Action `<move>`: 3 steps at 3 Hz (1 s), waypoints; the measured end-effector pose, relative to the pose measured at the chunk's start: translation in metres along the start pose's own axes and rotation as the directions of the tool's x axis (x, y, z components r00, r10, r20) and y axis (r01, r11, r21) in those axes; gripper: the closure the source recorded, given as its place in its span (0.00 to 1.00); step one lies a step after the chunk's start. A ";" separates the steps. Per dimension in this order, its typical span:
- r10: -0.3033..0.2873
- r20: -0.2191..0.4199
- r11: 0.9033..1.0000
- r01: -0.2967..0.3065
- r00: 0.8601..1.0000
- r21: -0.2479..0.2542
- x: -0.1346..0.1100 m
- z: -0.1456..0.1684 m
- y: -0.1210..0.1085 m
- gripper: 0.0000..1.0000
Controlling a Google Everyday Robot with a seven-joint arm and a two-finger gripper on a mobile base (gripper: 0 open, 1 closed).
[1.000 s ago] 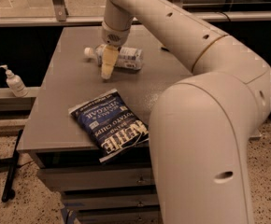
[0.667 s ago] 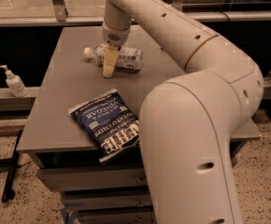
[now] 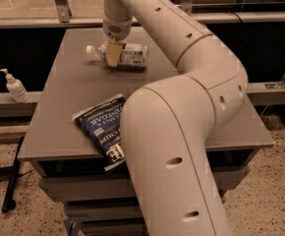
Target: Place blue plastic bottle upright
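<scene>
The blue plastic bottle (image 3: 132,55) lies on its side at the far middle of the grey table (image 3: 64,82), with its white cap pointing left. My gripper (image 3: 113,56) reaches down from above and sits right at the bottle's middle, covering part of it just right of the neck. The bottle rests on the tabletop.
A dark blue chip bag (image 3: 98,124) lies flat near the table's front edge, partly hidden by my arm. My big pale arm (image 3: 177,146) fills the front right of the view. A small white pump bottle (image 3: 15,86) stands on a ledge left of the table.
My arm's elbow has swung to the left and covers more of the chip bag. The gripper has stayed at the bottle, and the bottle still lies in the same place.
</scene>
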State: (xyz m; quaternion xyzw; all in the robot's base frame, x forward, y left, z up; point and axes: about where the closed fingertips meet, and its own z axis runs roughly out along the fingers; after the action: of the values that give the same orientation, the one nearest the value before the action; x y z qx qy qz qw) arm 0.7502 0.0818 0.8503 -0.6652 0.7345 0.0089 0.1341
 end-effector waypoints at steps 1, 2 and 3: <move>-0.009 0.046 1.000 0.008 0.999 0.010 -0.010 -0.041 0.000 0.89; 0.020 0.154 0.999 -0.025 0.988 0.029 -0.002 -0.088 0.004 1.00; 0.073 0.289 0.995 -0.091 0.955 0.051 0.028 -0.137 0.014 1.00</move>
State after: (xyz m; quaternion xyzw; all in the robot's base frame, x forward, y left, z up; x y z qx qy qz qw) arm 0.7089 0.0304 0.9738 -0.6213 0.7341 0.0875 0.2596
